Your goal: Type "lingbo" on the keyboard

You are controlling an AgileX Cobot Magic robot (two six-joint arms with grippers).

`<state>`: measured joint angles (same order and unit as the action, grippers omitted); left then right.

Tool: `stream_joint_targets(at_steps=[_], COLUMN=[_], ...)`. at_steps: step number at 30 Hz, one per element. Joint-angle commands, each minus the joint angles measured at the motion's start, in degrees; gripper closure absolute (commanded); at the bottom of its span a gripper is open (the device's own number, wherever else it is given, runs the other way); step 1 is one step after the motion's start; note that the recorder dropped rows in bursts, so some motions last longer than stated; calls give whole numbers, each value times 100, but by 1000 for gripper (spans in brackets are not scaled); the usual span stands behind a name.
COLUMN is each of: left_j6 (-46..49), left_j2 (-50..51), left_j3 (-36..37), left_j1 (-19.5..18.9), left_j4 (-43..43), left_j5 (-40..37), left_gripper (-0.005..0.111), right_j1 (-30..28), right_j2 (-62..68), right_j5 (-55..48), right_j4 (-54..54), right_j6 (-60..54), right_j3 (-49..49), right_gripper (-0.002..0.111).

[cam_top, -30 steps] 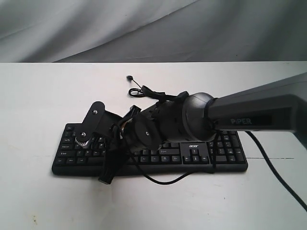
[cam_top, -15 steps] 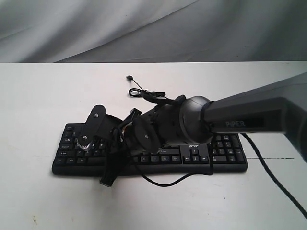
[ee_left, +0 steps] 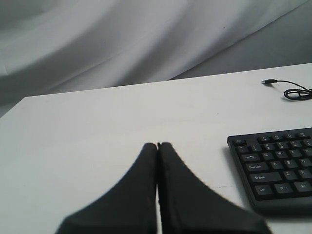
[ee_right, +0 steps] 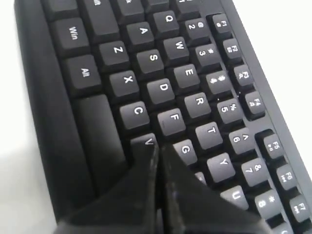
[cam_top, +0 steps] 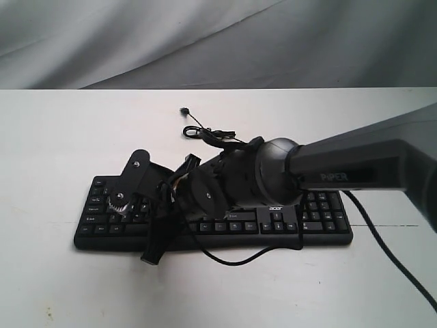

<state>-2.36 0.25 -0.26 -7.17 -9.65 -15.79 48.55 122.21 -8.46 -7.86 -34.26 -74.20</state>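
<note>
The black keyboard [cam_top: 321, 219] lies flat on the white table, its "acer" logo facing the exterior camera. My right arm reaches across from the right, and my right gripper [cam_top: 151, 253] points down over the keyboard's left half. In the right wrist view, the keyboard [ee_right: 161, 87] fills the frame and my right gripper [ee_right: 158, 146] is shut with nothing in it, its tips just past V and G; I cannot tell if it touches a key. My left gripper [ee_left: 157, 145] is shut and empty over bare table left of the keyboard [ee_left: 273, 165]. It is outside the exterior view.
The keyboard's thin cable [cam_top: 205, 132] coils behind it, with its plug [ee_left: 268, 82] lying loose on the table. A black arm cable [cam_top: 232, 260] loops over the keyboard's front edge. A grey cloth backdrop [cam_top: 205, 41] hangs behind the table.
The right arm's wrist has shifted a little to the left and lower over the keyboard. In the last half second it has hardly moved.
</note>
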Motion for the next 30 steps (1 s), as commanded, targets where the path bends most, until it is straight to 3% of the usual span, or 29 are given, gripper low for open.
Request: stream_joint_targets(at_steps=[1,18,30], left_j6=[-25,-25,-25], left_j2=[-25,-25,-25], left_j3=[26,26,26], left_j1=[42,42,42], left_j4=[10,10,10], left_j5=[57,57,57], left_gripper=[107,107,107], right_j1=[-95,-739,-797], right_j2=[-321,-471,-471], right_j5=[-146,-276,-39], right_j4=[98,228,192], right_j6=[18,30,30], right_j3=[40,40,454], right_gripper=[108,108,108])
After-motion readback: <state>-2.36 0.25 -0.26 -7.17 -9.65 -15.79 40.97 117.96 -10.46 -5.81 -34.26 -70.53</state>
